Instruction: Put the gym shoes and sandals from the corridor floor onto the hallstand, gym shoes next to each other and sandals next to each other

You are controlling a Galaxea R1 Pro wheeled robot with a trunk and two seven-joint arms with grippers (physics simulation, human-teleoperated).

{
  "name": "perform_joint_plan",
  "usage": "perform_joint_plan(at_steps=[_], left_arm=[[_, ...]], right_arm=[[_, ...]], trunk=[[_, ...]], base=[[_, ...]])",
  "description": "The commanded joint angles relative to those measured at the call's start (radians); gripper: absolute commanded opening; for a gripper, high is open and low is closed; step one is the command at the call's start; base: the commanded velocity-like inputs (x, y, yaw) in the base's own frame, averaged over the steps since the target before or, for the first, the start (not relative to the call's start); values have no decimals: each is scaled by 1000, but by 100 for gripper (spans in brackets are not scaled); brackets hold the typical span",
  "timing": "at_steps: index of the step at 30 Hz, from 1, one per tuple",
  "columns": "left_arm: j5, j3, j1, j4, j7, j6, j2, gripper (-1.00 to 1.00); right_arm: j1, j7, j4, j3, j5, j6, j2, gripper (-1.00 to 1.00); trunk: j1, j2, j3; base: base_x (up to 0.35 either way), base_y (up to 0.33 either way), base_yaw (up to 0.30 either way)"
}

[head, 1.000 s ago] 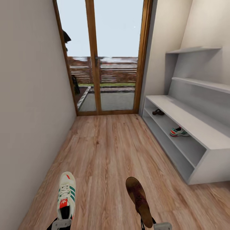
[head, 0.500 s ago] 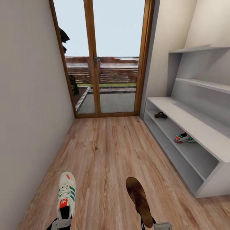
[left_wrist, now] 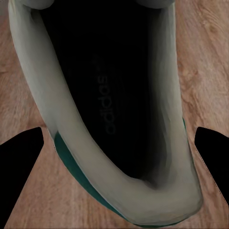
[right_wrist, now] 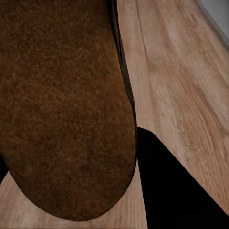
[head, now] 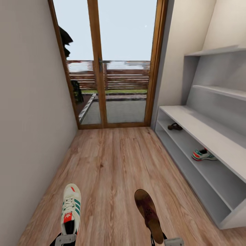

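My left gripper (head: 65, 240) is shut on the heel of a white gym shoe (head: 71, 208) with green stripes, held toe forward over the corridor floor (head: 116, 160). From the left wrist camera I look into that gym shoe (left_wrist: 109, 109) between the black fingers (left_wrist: 19, 164). A brown sandal (head: 149, 213) is held the same way, my right gripper (head: 170, 242) shut on its heel end; its tan insole (right_wrist: 62, 109) sits close to the right wrist camera. The grey hallstand (head: 191, 121) stands on the right. On its upper open shelf lie a second sandal (head: 175, 126) and a second gym shoe (head: 203, 155), well apart.
A wood-framed glass double door (head: 99, 68) closes the corridor's far end. A plain wall (head: 30, 119) runs close along the left. Two staggered shelves (head: 218, 90) jut from the hallstand's back panel.
The camera has advanced along the corridor, so the hallstand and its two shoes have slid right and come closer. Both held shoes keep their place in the view.
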Motion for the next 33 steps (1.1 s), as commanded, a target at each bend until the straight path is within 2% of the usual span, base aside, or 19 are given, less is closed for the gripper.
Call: perform_joint_plan(at_steps=[1, 33], left_arm=[[-1, 4, -1, 0, -4, -3, -1, -100], [-1, 7, -1, -1, -4, -3, 1, -100]], right_arm=[[-1, -2, -1, 9, -13, -4, -2, -100], [-1, -2, -3, 8, -13, -4, -1, -100]], trunk=[[0, 0, -1], [0, 0, -1]], base=[[331, 0, 0], [331, 0, 0]])
